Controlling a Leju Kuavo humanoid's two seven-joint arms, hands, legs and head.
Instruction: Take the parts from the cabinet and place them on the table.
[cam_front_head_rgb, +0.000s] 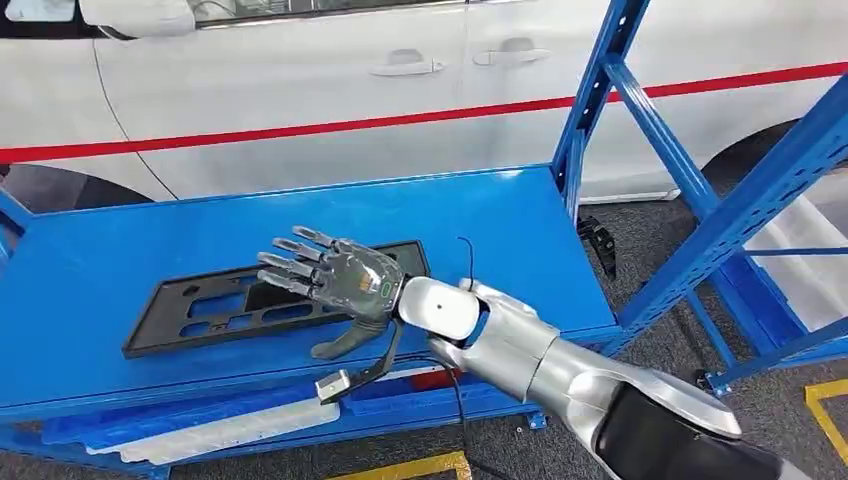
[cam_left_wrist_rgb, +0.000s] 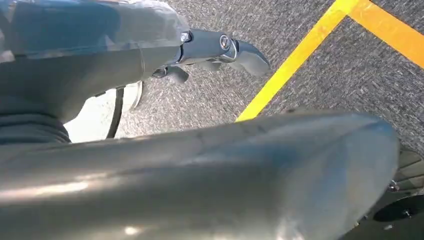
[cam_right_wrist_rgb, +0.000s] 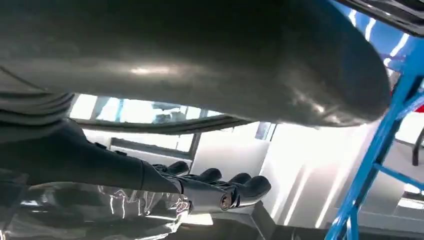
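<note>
White car (cam_front_head_rgb: 300, 90) fills the background behind the blue rack (cam_front_head_rgb: 700, 200). On the rack's blue shelf (cam_front_head_rgb: 120, 260) lies the black plastic panel (cam_front_head_rgb: 200, 310), flat, near the front edge. The right hand (cam_front_head_rgb: 335, 280) sits over its right end, fingers spread and straight, not gripping it. The left hand (cam_left_wrist_rgb: 210, 52) hangs over grey floor (cam_left_wrist_rgb: 350, 80); can't tell its state.

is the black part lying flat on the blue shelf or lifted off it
Lying flat: the black part rests on the blue shelf, with the right robot hand spread above it, fingers apart, not gripping.
</note>
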